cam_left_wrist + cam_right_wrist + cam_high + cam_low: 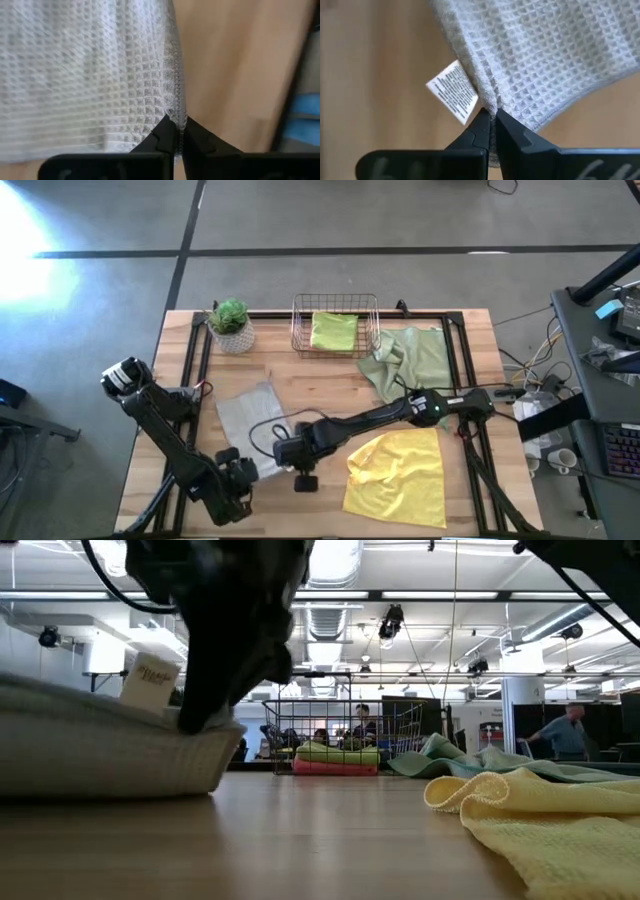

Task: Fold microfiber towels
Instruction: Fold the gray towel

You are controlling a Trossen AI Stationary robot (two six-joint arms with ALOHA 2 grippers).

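Observation:
The grey towel (250, 423) lies on the table's near left part, and its white label (453, 91) sticks out at one corner. My left gripper (243, 472) is shut on its near edge. My right gripper (285, 448) is shut on its near right corner. The yellow towel (400, 475) lies crumpled at the near right. The pale sage towel (410, 360) lies bunched at the far right. The lime green towel (334, 332) lies in the copper wire basket (300, 320), on top of the hot pink towel (335, 768). My left gripper pinches the grey towel's stitched edge (176, 114) between its two fingertips. One layer or several, I cannot tell. The cloth spreads away from the fingers over the table. My right gripper pinches the grey towel's corner (490, 106) between its two fingertips, right beside the label. The cloth fans out from the fingers, puckered at the pinch.
A small potted plant (232, 325) stands at the far left, beside the basket. Bare wood shows between the grey and yellow towels (320, 395). Black frame rails run along the table's left (190, 360) and right sides. People show in the room beyond the table.

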